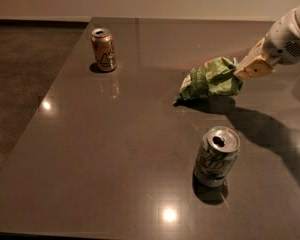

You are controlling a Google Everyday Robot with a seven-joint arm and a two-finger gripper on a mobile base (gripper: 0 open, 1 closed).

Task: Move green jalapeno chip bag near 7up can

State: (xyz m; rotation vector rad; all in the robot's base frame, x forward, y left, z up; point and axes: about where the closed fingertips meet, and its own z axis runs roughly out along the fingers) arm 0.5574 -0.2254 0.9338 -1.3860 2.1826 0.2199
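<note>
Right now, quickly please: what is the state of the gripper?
The gripper, at the right side of the view, is closed on the right end of the chip bag.
</note>
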